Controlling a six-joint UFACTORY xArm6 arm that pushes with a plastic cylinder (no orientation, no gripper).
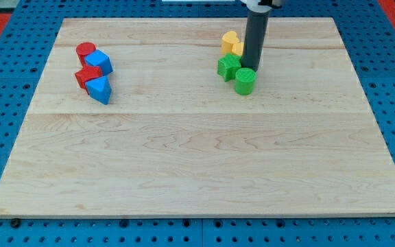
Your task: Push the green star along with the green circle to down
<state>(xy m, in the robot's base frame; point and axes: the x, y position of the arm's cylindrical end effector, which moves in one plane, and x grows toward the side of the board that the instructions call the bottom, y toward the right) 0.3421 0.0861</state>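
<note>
Green star point(228, 67) and green circle point(245, 80) sit side by side in the upper right part of the wooden board point(197, 165), the circle just to the view's right of the star and a little nearer the view's bottom; they look to be touching. My tip point(250, 68) stands right behind the circle, on its top side, beside the star's right edge. It is a plain dark rod with nothing to spread or pinch. Two yellow blocks point(232, 43), shapes unclear, lie just above the star. Well apart at the view's upper left cluster a red cylinder point(85, 51), a blue cube point(100, 62), a red star point(86, 76) and a blue triangle point(99, 89).
</note>
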